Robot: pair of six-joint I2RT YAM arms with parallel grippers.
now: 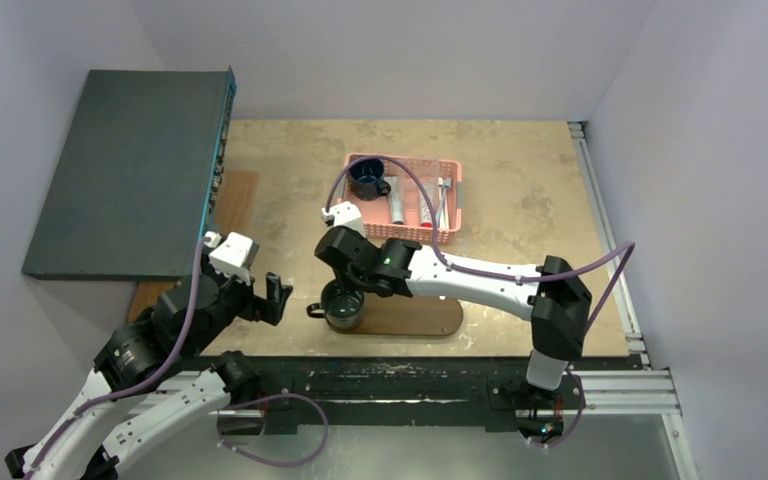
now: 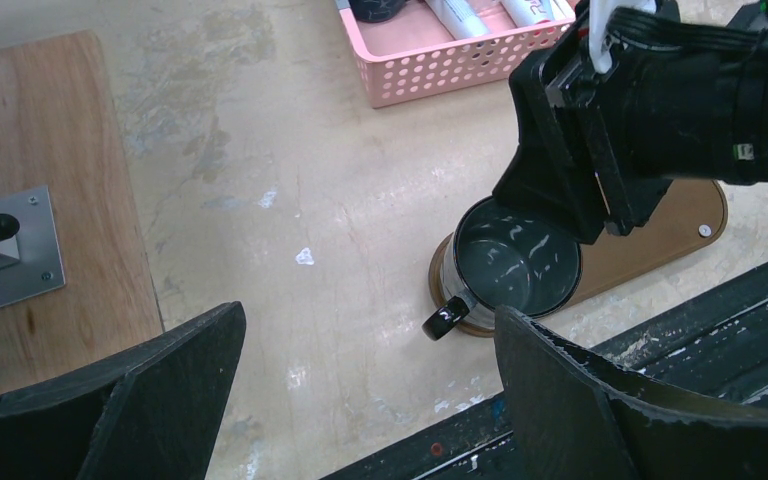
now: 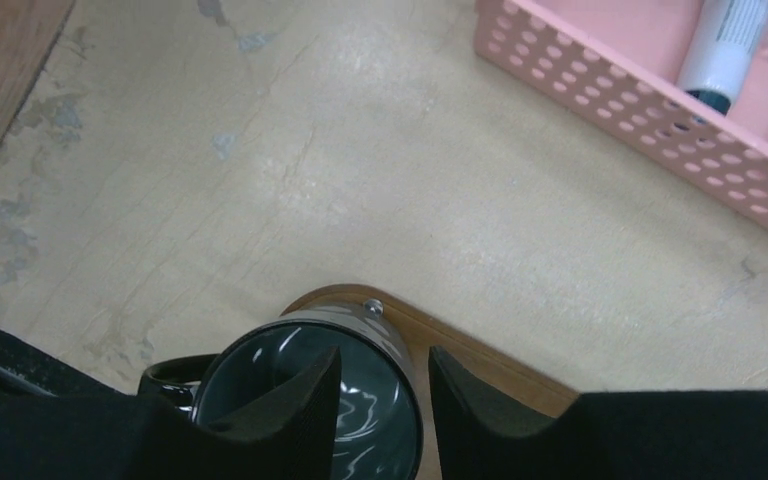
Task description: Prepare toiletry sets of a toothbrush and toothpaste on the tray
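The tray [image 1: 420, 318] is a dark brown oval board near the table's front edge, also in the left wrist view [image 2: 660, 235] and the right wrist view [image 3: 480, 365]. A dark glossy mug [image 1: 343, 308] stands on its left end. My right gripper [image 3: 382, 365] is open above the mug's [image 3: 250, 385] rim. Toothpaste tubes [image 1: 398, 205] and toothbrushes [image 1: 443, 200] lie in the pink basket [image 1: 455, 200] behind. My left gripper [image 1: 272, 297] is open and empty, left of the mug [image 2: 515, 265].
A dark blue mug [image 1: 368, 178] also sits in the pink basket. A large dark grey box [image 1: 130, 170] overhangs the table's left side, with a wooden board [image 1: 235, 200] under it. A black rail [image 1: 410, 375] runs along the front edge.
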